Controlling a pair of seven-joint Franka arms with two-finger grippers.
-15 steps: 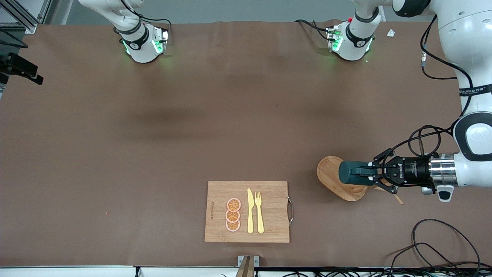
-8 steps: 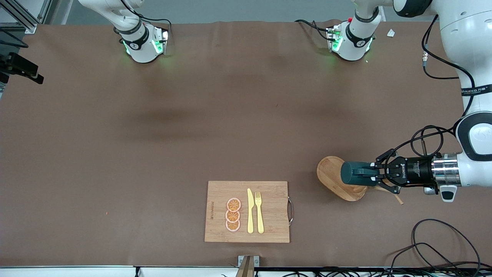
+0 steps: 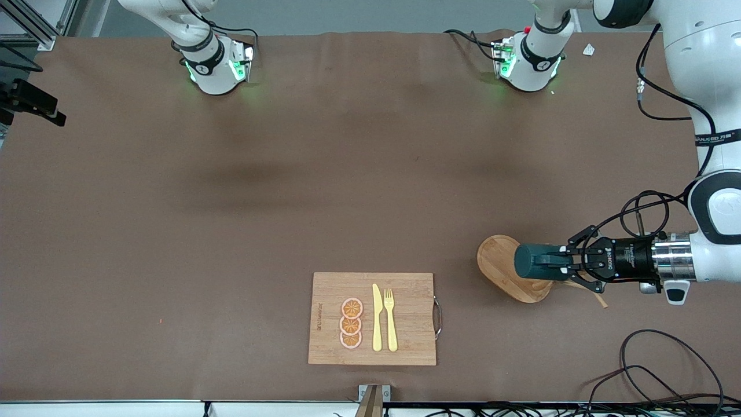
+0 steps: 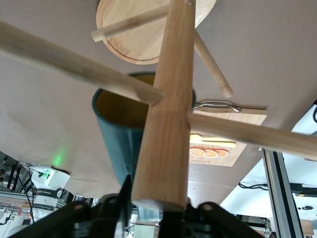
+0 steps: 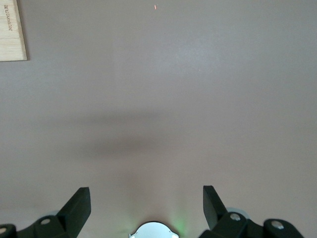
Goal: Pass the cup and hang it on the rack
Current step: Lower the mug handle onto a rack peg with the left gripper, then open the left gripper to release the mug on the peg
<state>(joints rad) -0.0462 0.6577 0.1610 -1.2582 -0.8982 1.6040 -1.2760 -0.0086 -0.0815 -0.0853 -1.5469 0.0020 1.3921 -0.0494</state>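
The dark teal cup (image 3: 529, 262) lies on its side in my left gripper (image 3: 551, 262), which is starting to open and holds it over the oval base of the wooden rack (image 3: 496, 262). In the left wrist view the cup (image 4: 119, 144) shows its yellowish inside just past the rack's central post (image 4: 168, 114), under a thin peg (image 4: 74, 62). My left gripper (image 4: 148, 208) sits close to the post's top. My right gripper (image 5: 146, 196) is open and empty, high over bare table near its own base, and waits.
A rectangular wooden cutting board (image 3: 372, 318) with a yellow knife, a fork and three orange slices lies near the front edge; its corner shows in the right wrist view (image 5: 12, 29). Loose black cables (image 3: 666, 370) lie at the left arm's end.
My left gripper, with the cup in it, has shifted slightly toward the left arm's end of the table, over the rack base. The right arm has not moved.
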